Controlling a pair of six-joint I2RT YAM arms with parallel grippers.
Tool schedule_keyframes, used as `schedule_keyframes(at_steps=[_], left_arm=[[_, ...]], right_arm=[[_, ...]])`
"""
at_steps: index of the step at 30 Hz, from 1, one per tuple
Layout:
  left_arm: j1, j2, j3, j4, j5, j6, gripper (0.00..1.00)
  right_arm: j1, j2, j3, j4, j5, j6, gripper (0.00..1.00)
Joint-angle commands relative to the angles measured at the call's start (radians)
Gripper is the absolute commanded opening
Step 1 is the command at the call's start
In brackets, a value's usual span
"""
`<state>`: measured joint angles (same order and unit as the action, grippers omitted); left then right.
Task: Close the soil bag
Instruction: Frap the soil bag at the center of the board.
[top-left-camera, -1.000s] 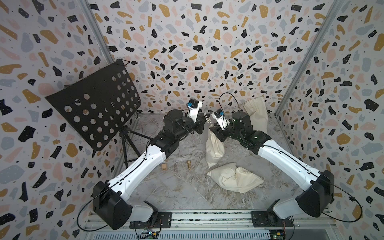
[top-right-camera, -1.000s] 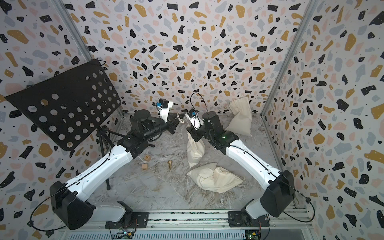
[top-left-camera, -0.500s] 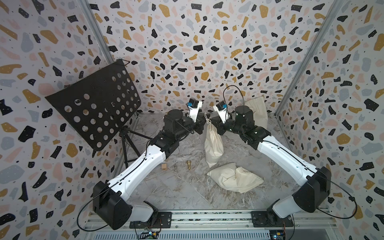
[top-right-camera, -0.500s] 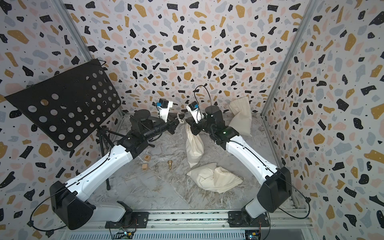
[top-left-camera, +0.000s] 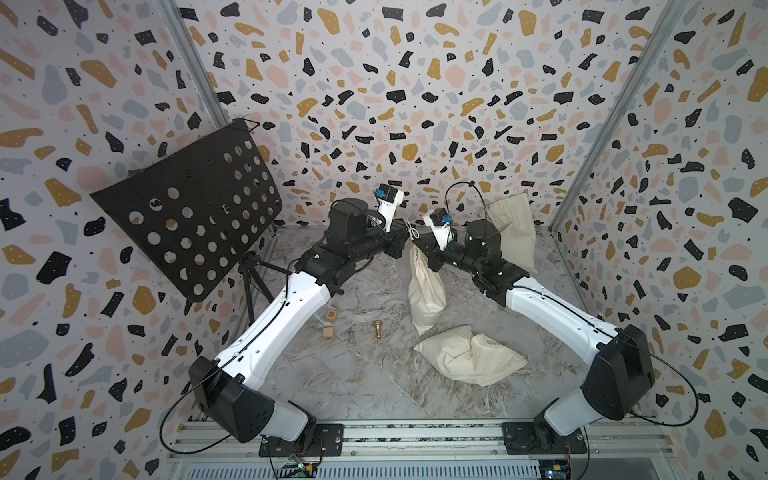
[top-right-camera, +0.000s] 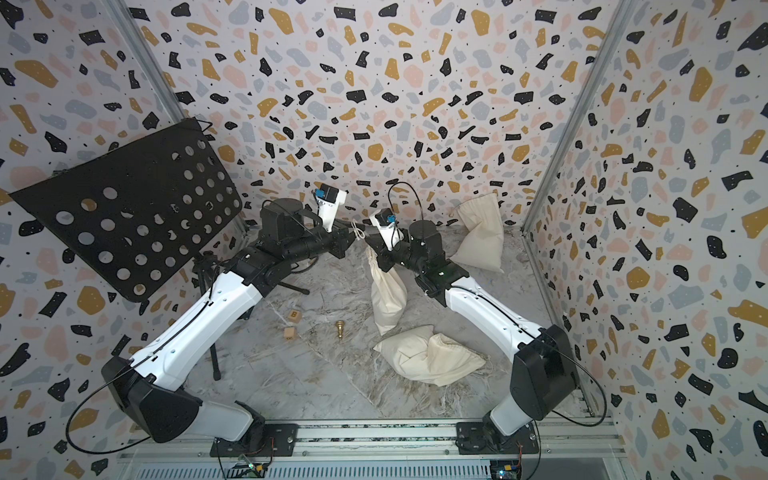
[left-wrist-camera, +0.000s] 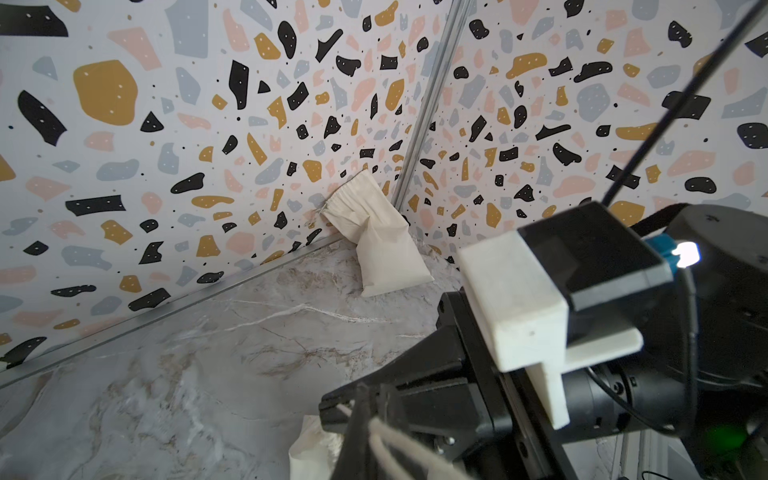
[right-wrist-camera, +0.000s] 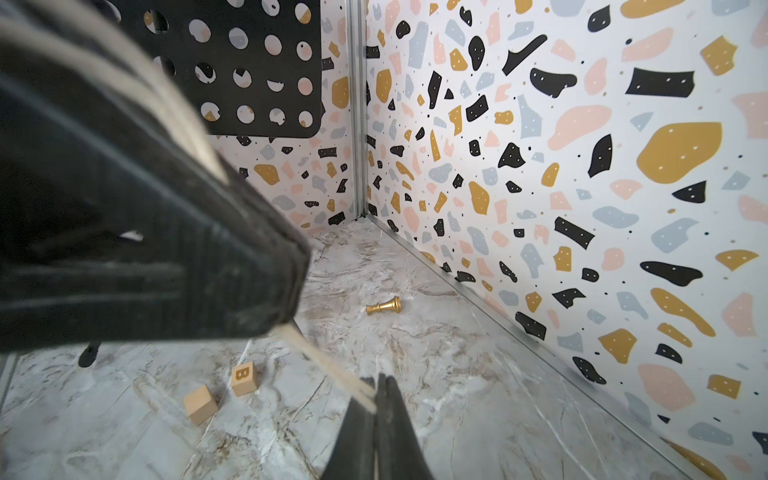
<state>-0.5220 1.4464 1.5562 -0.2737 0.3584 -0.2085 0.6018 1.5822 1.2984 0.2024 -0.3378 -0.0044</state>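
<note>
Soil bag (top-left-camera: 426, 291) stands upright near the middle of the tabletop (top-left-camera: 332, 386), with its narrowed neck raised between the two arms. Left gripper (top-left-camera: 404, 240): jaws closed on the drawstring (right-wrist-camera: 328, 363). Right gripper (right-wrist-camera: 379, 390): jaws closed on the same drawstring, which runs taut between the two. A second bag (top-left-camera: 469, 359) lies just in front of the soil bag. A third bag (top-left-camera: 513, 232) leans in the rear corner.

The bag (top-left-camera: 426, 291) is cream, the floor (top-left-camera: 332, 386) grey-veined marble, the walls (top-left-camera: 415, 83) speckled black, ochre, pink and grey; black perforated stand (top-left-camera: 199, 170), gold chess piece (top-left-camera: 378, 330), tan blocks (top-left-camera: 331, 316).
</note>
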Motion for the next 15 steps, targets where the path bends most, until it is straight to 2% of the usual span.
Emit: schedule_keyframes(at_steps=[1,15], left_arm=[[0.0,-0.112,0.164,0.293,0.077,-0.012,0.0],[0.03,-0.116,0.17,0.287,0.027,-0.02,0.0]], right_arm=[[-0.047,0.122,-0.109,-0.282,0.197,-0.009,0.08],[-0.087,0.165,-0.189,-0.276,0.285,-0.022,0.12]])
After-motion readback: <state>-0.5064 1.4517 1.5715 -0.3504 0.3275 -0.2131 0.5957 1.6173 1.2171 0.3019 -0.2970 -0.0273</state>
